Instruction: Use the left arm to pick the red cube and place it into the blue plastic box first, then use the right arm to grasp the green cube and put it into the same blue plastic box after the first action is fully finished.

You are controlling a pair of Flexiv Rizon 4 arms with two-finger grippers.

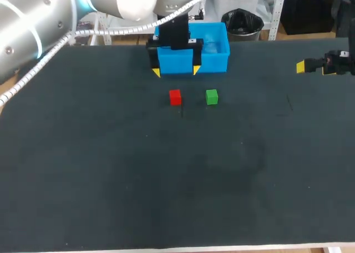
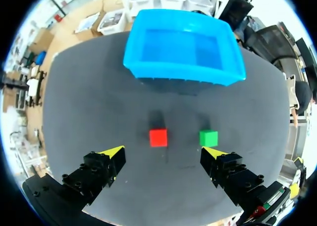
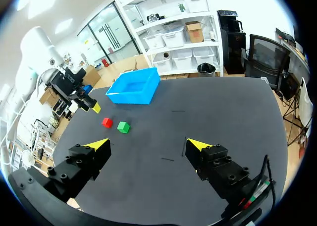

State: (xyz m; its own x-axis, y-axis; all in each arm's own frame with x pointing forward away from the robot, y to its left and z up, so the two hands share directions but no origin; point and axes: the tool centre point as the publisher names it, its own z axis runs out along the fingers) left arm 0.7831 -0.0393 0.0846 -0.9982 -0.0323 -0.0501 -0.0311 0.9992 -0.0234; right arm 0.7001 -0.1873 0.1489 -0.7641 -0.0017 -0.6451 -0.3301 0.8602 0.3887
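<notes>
A red cube [image 1: 175, 97] and a green cube [image 1: 211, 96] sit side by side on the dark table, just in front of the blue plastic box [image 1: 213, 57]. My left gripper [image 1: 176, 70] hovers open above the table in front of the box, with nothing between its fingers. In the left wrist view the red cube [image 2: 158, 137] lies ahead of the open left gripper [image 2: 164, 152], the green cube [image 2: 208, 137] by its right finger, and the box [image 2: 148, 62] beyond looks empty. My right gripper [image 3: 146, 145] stands open at the table's far right [image 1: 302, 66], far from the red cube [image 3: 106, 122], green cube [image 3: 123, 127] and box [image 3: 133, 96].
The dark table [image 1: 166, 181] stretches wide in front of the cubes and to both sides. My left arm [image 1: 50, 20] crosses the back left corner with its white cable.
</notes>
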